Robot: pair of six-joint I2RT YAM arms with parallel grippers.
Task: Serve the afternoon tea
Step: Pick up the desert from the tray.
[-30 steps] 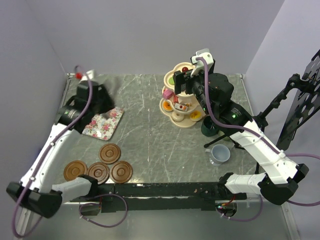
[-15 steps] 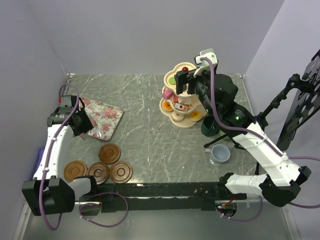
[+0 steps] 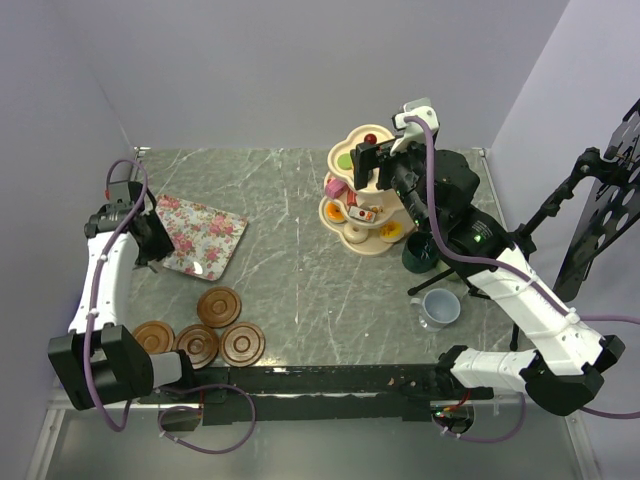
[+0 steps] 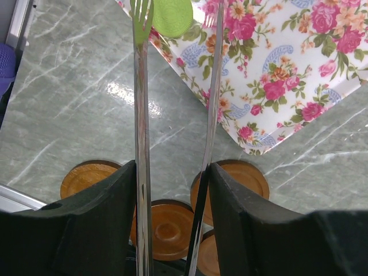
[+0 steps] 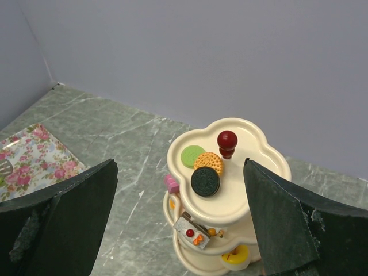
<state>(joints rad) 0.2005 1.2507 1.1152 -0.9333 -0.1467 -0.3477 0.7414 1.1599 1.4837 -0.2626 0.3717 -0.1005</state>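
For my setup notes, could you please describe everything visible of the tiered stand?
The stand is glossy cream, with three scalloped tiers and a red knob on top. It stands upright on the table, just right of centre. The top tier holds a green biscuit, an orange biscuit and a dark cookie; lower tiers carry more small cakes. The open right pincer hovers above, touching nothing.

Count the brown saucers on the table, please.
4 brown saucers: one nearest the floral tray, three in a row toward the near edge. None seems hidden.

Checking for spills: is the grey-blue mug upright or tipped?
Upright: the mug stands on its base on the table, its round mouth facing up in the top view.
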